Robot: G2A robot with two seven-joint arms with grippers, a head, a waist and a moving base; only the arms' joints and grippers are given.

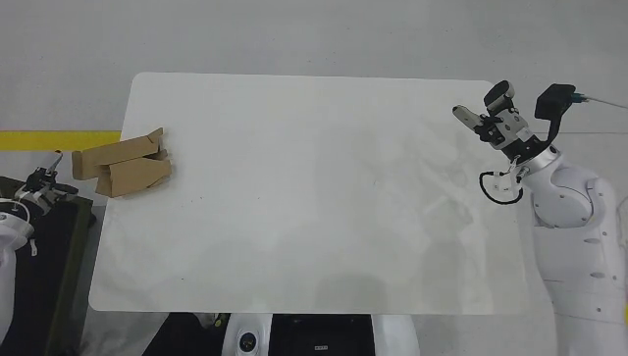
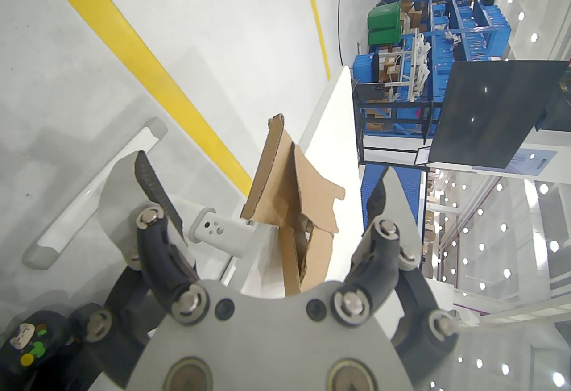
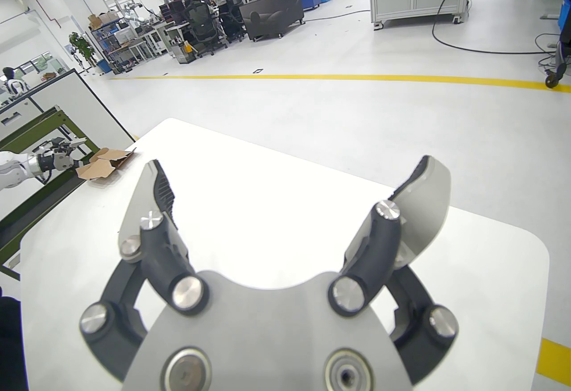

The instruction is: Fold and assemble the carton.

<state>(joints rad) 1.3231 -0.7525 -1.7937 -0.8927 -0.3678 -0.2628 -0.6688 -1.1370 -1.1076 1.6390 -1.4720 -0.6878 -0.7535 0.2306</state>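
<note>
A flat brown carton [image 1: 123,165] lies at the left edge of the white table [image 1: 314,199], part of it overhanging the edge. In the left wrist view the carton [image 2: 294,205] stands just ahead of the open fingers, flaps partly raised. My left gripper [image 1: 46,181] sits off the table, a little to the left of the carton, open and holding nothing. My right gripper [image 1: 483,113] hovers over the table's far right corner, open and holding nothing. From the right wrist view the carton [image 3: 105,165] and the left gripper [image 3: 67,146] appear far across the table.
A dark green frame [image 3: 31,187] stands beside the table's left edge, under the left arm. A yellow floor line [image 1: 49,139] runs left of the table. The wide middle of the table [image 3: 267,232] is bare white surface.
</note>
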